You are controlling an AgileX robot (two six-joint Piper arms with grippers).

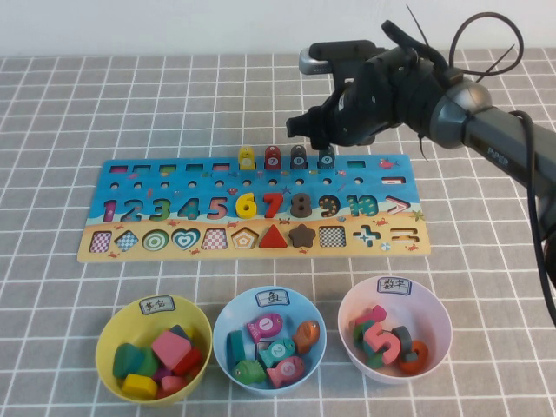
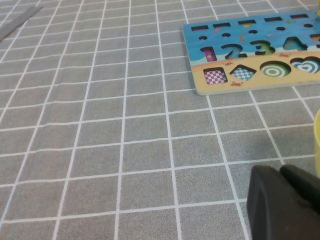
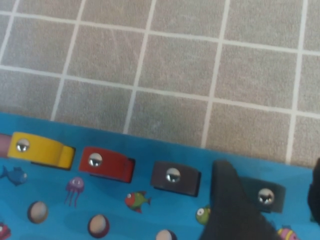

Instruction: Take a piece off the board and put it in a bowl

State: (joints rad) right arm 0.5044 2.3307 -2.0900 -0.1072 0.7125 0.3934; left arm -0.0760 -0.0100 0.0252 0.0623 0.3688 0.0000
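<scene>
The left gripper (image 2: 285,202) sits parked low over the grey checked cloth (image 1: 52,174), near the rim of the yellow bowl (image 1: 153,347) and well clear of the board (image 1: 252,208); only a dark corner of it shows in its own wrist view, but its jaws are together.

Along the board's far edge, from left to right, stand the yellow fish (image 1: 247,157), the red fish (image 1: 273,156), the dark brown fish (image 1: 299,155) and the piece (image 1: 327,157). The right gripper (image 1: 323,130) hangs just above that end of the row with its fingers partly open and nothing gripped between them.

The main risk is the crowding. The brown fish stands just beside the piece, so a finger coming down a little too far left could land on it or knock it out of its slot, or the jaws could close on the wrong fish. A shallow pinch on so small a piece could also let it slip on the way to the light blue bowl (image 1: 269,346).

In the right wrist view, the piece (image 3: 265,195) lies partly behind one dark finger (image 3: 230,205), with what seems to be the other finger at the picture's edge. It looks to be roughly between them, not yet touched.
</scene>
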